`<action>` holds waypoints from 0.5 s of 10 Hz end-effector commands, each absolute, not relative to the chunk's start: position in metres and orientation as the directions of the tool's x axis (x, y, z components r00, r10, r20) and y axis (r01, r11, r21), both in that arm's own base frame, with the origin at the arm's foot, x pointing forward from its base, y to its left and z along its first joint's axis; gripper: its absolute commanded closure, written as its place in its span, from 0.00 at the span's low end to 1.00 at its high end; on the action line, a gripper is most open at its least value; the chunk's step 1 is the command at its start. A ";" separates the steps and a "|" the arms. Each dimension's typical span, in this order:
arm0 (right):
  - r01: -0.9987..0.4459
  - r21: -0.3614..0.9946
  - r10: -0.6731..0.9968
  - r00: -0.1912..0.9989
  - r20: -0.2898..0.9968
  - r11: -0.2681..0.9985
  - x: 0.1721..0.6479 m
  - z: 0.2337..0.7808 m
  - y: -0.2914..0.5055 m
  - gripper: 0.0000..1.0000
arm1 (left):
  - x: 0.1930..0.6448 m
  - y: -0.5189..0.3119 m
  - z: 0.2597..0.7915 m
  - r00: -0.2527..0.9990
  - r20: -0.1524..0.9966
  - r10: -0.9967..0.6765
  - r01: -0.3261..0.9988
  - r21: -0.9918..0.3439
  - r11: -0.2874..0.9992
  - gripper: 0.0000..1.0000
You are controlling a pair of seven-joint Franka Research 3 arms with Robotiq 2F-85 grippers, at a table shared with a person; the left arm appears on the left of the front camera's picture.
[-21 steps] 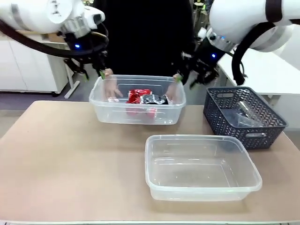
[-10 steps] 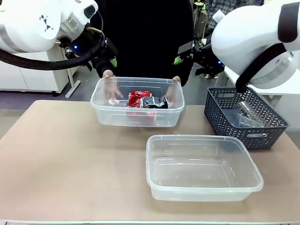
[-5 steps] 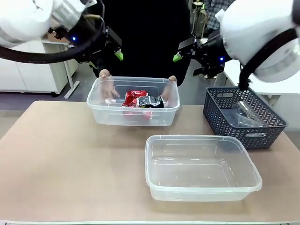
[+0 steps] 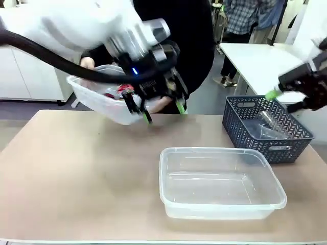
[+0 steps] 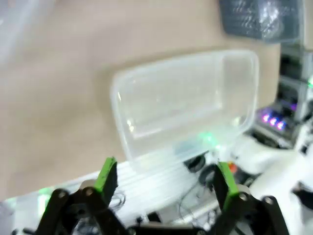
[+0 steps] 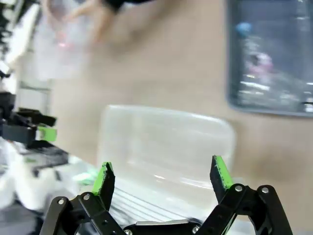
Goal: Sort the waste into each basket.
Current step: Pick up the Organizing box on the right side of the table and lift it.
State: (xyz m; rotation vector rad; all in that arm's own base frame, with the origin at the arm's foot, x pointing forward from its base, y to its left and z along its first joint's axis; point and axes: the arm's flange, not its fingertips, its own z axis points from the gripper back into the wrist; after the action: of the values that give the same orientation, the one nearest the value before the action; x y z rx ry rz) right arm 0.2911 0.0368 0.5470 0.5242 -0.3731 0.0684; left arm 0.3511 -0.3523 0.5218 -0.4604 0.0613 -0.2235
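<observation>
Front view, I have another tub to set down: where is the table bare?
Bare: the table from its left edge to the empty tub. Crowded: the right, where tub and grey basket sit close; the far middle, under the left end effector.

Tan table (image 4: 76,176), clear tub (image 4: 219,210) near front edge, dark lattice basket (image 4: 243,130) at right

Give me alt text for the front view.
A person's hand holds a clear plastic tub of crushed red cans tilted at the far edge of the table, the left gripper open before it. An empty clear plastic tub sits nearer; a dark grey lattice basket to its right, near the right gripper.
</observation>
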 end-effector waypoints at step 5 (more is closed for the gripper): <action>-0.231 0.336 0.087 0.915 0.394 0.913 0.287 0.546 0.033 0.00 | 0.351 -0.352 0.522 0.974 -0.008 -0.227 0.200 -0.447 0.872 0.00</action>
State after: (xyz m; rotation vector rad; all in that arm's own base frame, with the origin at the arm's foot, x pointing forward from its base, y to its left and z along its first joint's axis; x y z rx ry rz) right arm 0.2877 0.0330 0.5457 0.3192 -0.3967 0.2122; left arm 0.3607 -0.3577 0.5273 -0.4631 0.0685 -0.2487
